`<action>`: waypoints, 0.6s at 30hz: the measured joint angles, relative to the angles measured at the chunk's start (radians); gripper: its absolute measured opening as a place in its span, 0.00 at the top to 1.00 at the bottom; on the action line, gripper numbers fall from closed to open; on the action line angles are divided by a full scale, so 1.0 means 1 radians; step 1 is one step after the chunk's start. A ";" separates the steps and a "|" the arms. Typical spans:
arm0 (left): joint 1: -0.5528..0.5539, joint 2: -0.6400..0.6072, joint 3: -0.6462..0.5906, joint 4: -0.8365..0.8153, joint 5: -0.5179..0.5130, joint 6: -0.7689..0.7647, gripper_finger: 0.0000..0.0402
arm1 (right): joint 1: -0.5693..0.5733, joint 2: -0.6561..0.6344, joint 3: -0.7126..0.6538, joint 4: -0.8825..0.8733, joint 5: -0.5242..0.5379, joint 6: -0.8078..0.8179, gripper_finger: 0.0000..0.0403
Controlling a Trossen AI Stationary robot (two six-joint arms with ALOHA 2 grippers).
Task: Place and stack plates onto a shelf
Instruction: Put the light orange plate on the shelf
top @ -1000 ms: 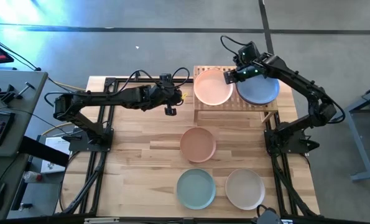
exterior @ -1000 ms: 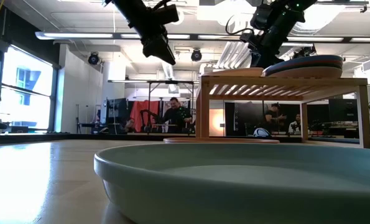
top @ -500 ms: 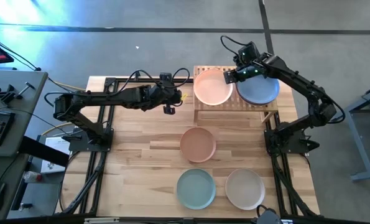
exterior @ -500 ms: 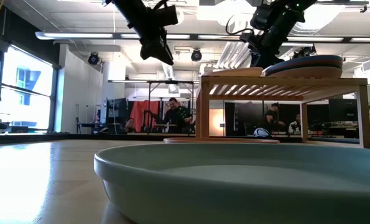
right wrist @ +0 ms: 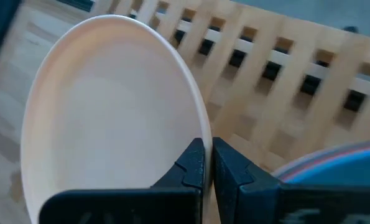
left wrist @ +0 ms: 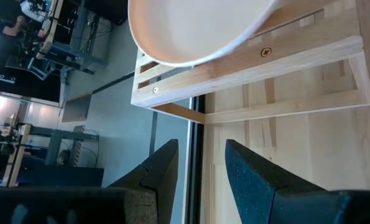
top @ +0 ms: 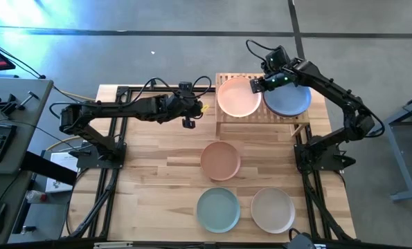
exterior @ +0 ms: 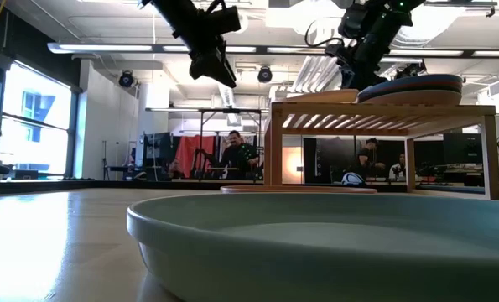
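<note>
The right claw (top: 259, 86) is pinched on the thin right rim of the stiff, light-looking round pale pink matte plate (top: 237, 97) on the low pale slatted wooden shelf (top: 223, 115), a likely slippery hold, while the left claw (top: 189, 123) hangs part open and empty to its left.

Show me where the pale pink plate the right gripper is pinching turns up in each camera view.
High: pale pink plate on the shelf's left half.
Low: hidden; only the shelf shows.
Left wrist: rim overhanging the shelf.
Right wrist, right gripper on its rim.
Shared landmark: the slatted shelf.
</note>
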 joint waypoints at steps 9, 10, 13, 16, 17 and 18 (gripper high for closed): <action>0.000 0.000 0.000 0.000 0.000 0.000 0.70 | 0.000 0.000 0.039 -0.025 0.056 -0.027 1.00; 0.000 0.000 0.000 0.000 0.000 0.000 0.70 | 0.000 0.000 0.039 -0.029 0.063 -0.027 1.00; 0.000 0.000 0.000 0.000 0.000 0.000 0.70 | 0.000 0.001 0.039 -0.026 0.065 -0.027 1.00; 0.000 0.000 0.000 0.000 0.000 0.000 0.70 | 0.000 0.012 0.039 -0.016 0.065 -0.027 1.00; 0.000 0.000 0.000 0.000 0.000 0.000 0.70 | 0.000 0.018 0.039 -0.019 0.067 -0.027 1.00; 0.000 0.000 0.000 0.000 0.000 0.000 0.70 | 0.000 0.027 0.039 -0.023 0.071 -0.027 1.00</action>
